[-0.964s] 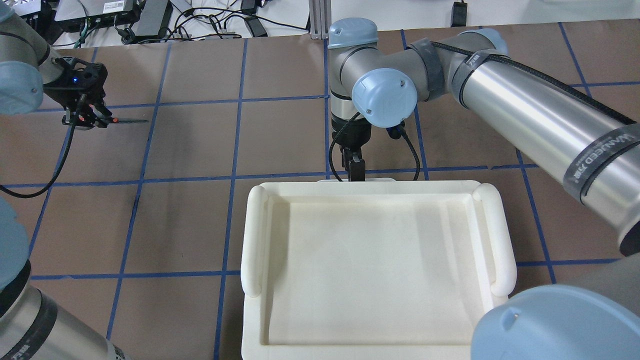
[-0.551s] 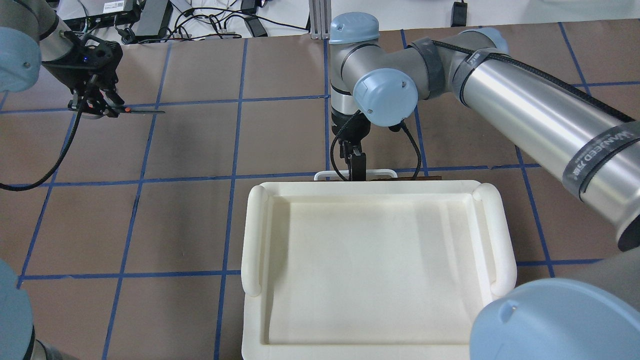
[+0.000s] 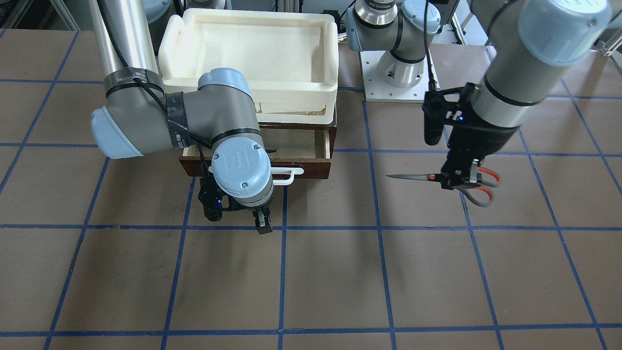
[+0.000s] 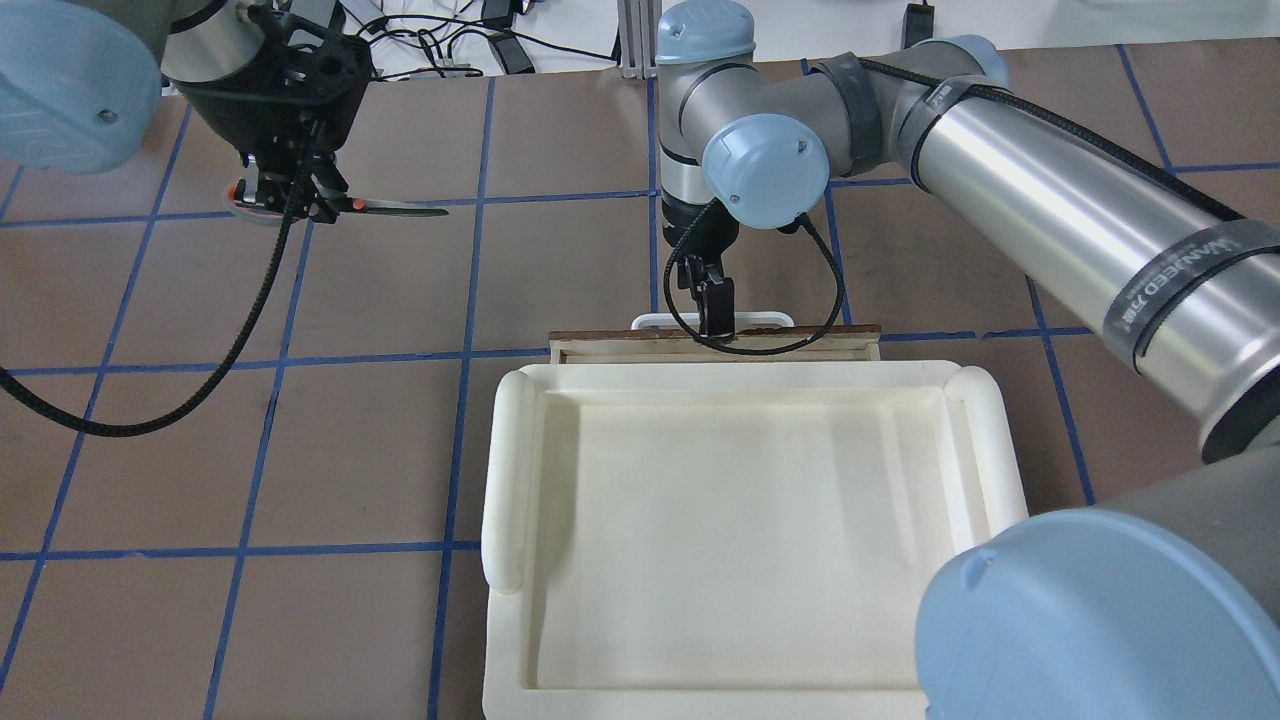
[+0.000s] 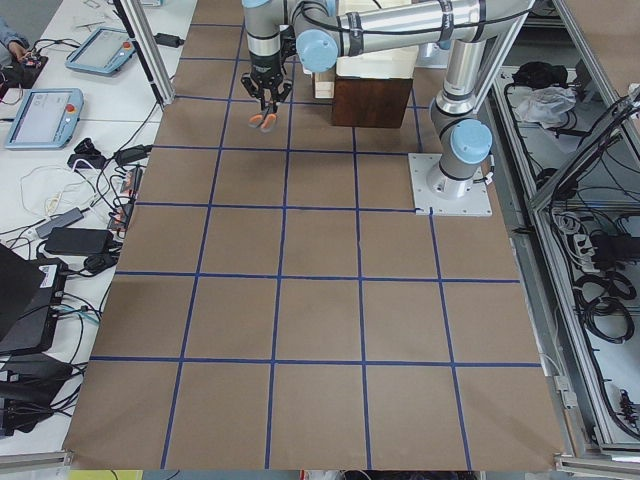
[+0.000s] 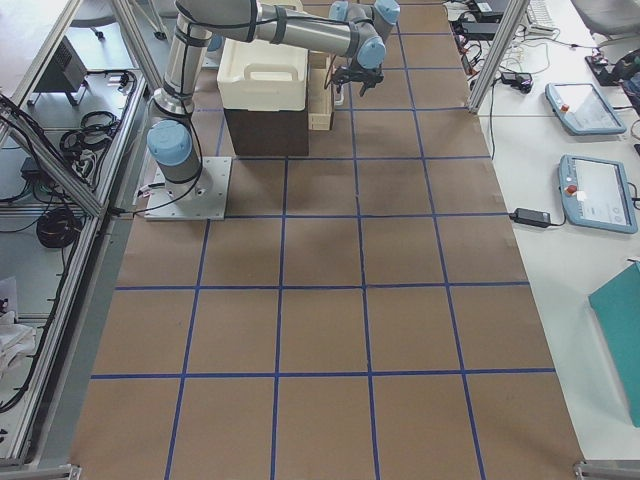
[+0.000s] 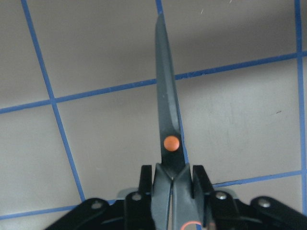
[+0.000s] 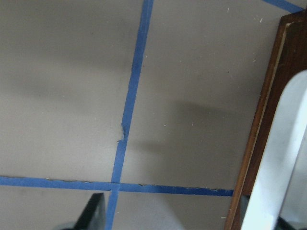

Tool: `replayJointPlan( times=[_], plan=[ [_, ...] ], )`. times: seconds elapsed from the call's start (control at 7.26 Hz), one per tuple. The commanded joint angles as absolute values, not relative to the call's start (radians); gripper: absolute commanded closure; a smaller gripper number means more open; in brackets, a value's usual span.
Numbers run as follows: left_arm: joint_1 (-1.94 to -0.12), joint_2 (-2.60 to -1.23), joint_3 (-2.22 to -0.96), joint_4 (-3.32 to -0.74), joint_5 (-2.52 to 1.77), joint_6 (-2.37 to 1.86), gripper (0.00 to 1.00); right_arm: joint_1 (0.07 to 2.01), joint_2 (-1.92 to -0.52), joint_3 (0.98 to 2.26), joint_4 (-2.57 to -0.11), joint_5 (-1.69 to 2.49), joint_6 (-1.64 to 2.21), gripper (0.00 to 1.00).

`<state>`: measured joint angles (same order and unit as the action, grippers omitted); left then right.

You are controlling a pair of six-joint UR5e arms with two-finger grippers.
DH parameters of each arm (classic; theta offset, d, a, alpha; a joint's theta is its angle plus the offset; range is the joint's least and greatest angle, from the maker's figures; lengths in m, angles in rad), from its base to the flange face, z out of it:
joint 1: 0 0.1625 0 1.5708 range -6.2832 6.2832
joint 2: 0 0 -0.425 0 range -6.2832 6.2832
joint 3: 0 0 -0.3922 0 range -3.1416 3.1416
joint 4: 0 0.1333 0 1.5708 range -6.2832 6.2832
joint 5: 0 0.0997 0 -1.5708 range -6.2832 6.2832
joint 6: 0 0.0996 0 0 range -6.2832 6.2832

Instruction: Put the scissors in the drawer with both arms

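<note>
While the right tool [image 4: 712, 312] sits at the part-open drawer [image 3: 318, 171] handle [image 3: 293, 171], grip unclear, left tool [image 3: 459, 181], clamped on scissors [image 3: 427, 177] above the counter [image 3: 340, 272], should travel blades-first, level, releasing low inside.

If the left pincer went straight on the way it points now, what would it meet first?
It points straight down, so the left pincer, gripping the scissors, would probably meet the bare brown table first; how high it hangs above it is unclear.
</note>
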<state>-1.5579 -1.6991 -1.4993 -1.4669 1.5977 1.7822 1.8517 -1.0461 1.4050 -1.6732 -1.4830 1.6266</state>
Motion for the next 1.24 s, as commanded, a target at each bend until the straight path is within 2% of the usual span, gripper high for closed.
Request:
replayJointPlan(
  times=[0.0,1.1],
  plan=[
    [-1.611,-1.686,-1.5,-1.493,1.55,1.735,1.0,1.842,-1.023,1.365,-1.674,-1.483,1.603,0.0],
    [-1.56,-1.686,-1.516,-1.511,1.542,1.675,1.0,1.818,-0.96,1.272,-1.696,-1.508,1.482,0.0]
  ],
)
